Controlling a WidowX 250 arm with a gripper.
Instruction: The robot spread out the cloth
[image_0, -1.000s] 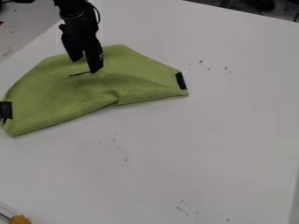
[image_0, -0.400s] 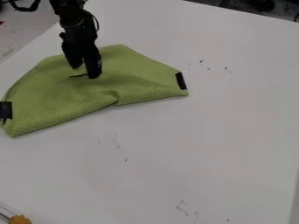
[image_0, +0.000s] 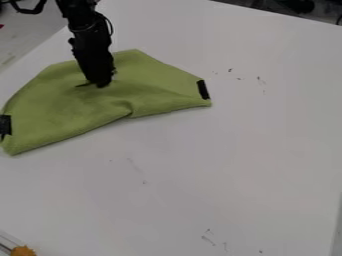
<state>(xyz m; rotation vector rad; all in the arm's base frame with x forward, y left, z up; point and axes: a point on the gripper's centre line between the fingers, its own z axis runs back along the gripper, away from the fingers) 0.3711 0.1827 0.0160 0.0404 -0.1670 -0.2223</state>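
- A green cloth (image_0: 63, 112) lay rumpled, partly folded, on a white table (image_0: 260, 150).
- The black gripper (image_0: 99, 84), fingers narrowed, pinched the cloth's upper middle.
- Black patches (image_0: 203, 89) marked the cloth's left and right ends.
- Well below the cloth, an orange object (image_0: 22, 250) sat at bottom left.

A matte green cloth (image_0: 60, 110), roughly a lopsided half-round, lies loosely rumpled on the surface (image_0: 254, 155), pinched in the hand (image_0: 100, 84). In view, one black patch (image_0: 5, 125) sits lower left of the hand, another (image_0: 203, 89) right; a crease (image_0: 128, 107) notches the edge below it.
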